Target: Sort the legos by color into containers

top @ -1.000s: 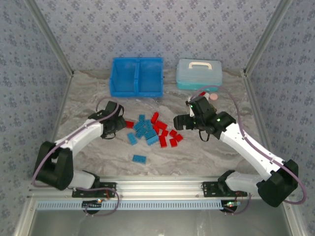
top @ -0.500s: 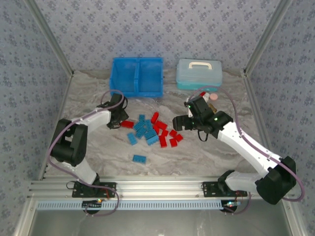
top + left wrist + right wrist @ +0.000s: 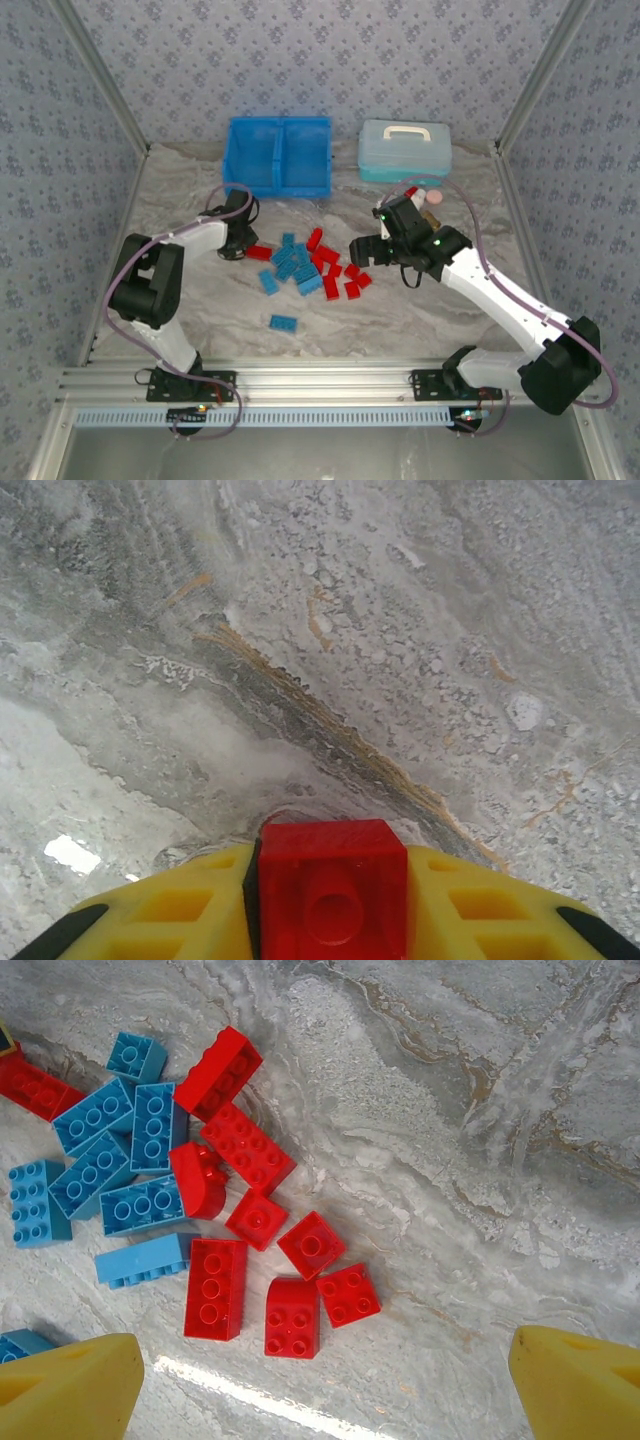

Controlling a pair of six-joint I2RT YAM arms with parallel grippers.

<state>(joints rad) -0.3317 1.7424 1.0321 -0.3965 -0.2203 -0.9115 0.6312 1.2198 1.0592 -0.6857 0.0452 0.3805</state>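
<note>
Left gripper (image 3: 235,238): clamped on one red lego (image 3: 333,885), just nearside of the bin (image 3: 277,185), presumably bound for it. Right gripper (image 3: 325,1355): fingers stood spread above loose legos (image 3: 312,266), further nearside of the bin, seemingly poised to pick.

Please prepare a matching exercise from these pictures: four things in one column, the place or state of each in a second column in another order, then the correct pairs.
Column one
1. left gripper
2. right gripper
3. bright blue rectangular plastic bin with a centre divider
4. pale blue translucent plastic case with a white handle

Column two
a. open, above the heap of red and blue bricks
b. at the back, right of centre
c. shut on a small red studded plastic brick
d. at the back, left of centre

Pairs: 1-c, 2-a, 3-d, 4-b
</note>
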